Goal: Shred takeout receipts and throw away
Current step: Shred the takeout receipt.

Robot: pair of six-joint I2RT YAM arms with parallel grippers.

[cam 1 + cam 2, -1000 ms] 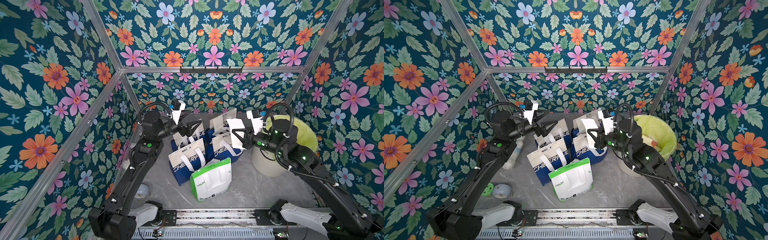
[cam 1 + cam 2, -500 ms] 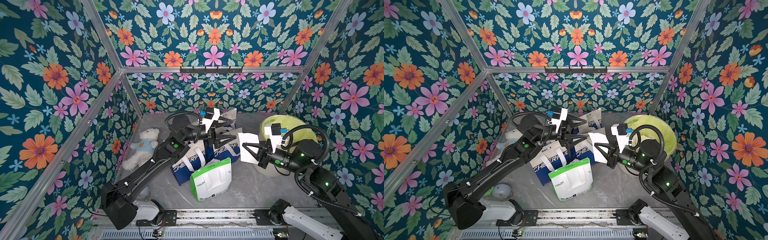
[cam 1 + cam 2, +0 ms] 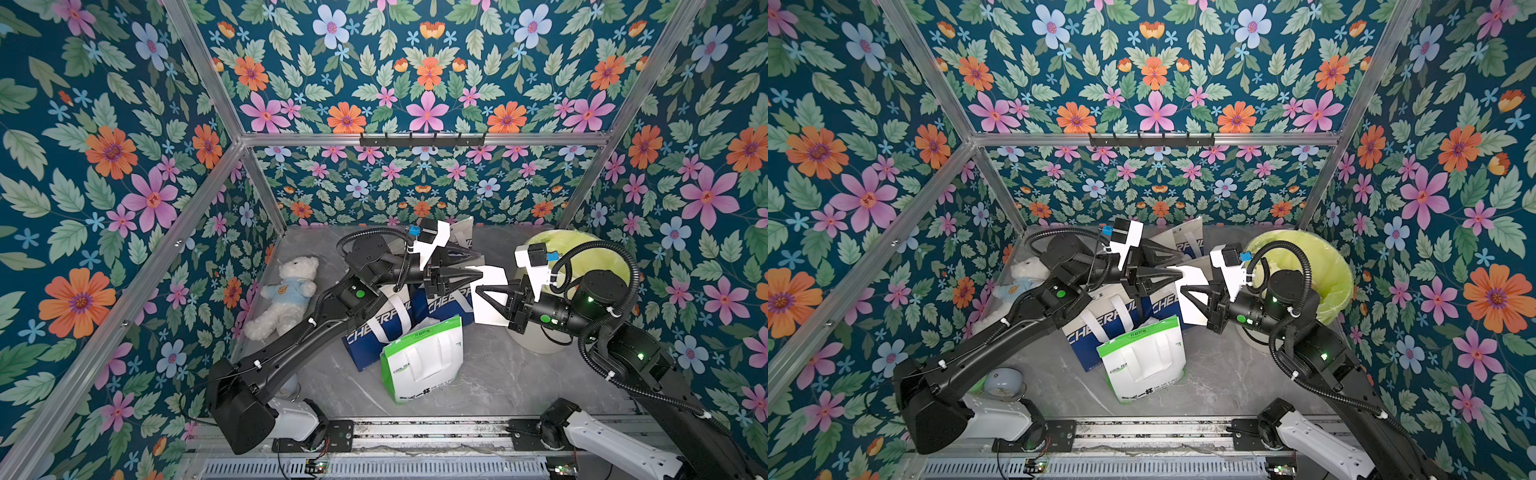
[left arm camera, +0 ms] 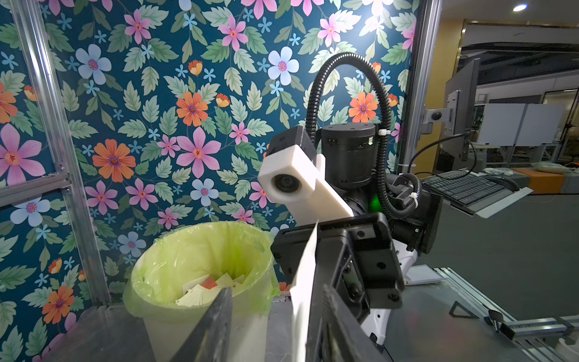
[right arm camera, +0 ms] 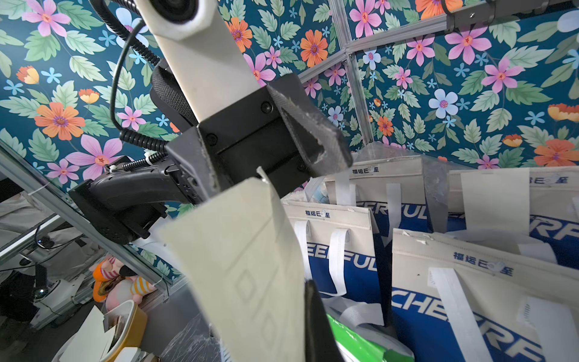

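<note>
A white takeout receipt [image 3: 492,286] hangs in the air above the bags, beside the bin. My right gripper [image 3: 482,293] is shut on its lower part; in the right wrist view the sheet [image 5: 244,266] lies against a dark finger [image 5: 316,326]. My left gripper [image 3: 480,266] faces it from the other side. Its jaws stand apart around the receipt's top edge [image 4: 305,275], which lies near one finger [image 4: 335,322], with a gap to the other finger [image 4: 213,326]. Another plain sheet [image 5: 495,200] lies on a rear bag's face.
A white bin with a lime liner [image 3: 582,249] stands at the right, with paper scraps [image 4: 203,288] inside. Blue-and-white bags [image 3: 386,320] and a green-and-white bag [image 3: 424,361] stand mid-floor. A teddy bear [image 3: 286,291] leans on the left wall.
My left arm swung from the left bags across to the receipt and its jaws narrowed around the top edge. My right gripper drew the receipt back a little.
</note>
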